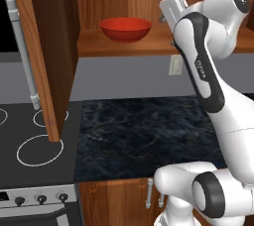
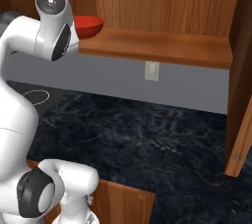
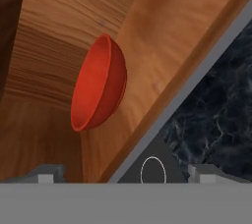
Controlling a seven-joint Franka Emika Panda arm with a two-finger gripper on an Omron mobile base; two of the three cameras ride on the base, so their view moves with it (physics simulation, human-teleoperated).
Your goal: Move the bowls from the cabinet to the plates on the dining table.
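Inside the open cabinet, the red bowl sits untouched near the shelf's left end. With its jaws spread wide and empty, the tool faces it, so no bowl appears delivered yet.

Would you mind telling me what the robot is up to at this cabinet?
The arm is raised toward the open wooden cabinet, where a red bowl sits upright on the shelf above the marbled counter. In the hand view the gripper points at the bowl with its jaws spread wide and nothing between them. The bowl has not been grasped yet.
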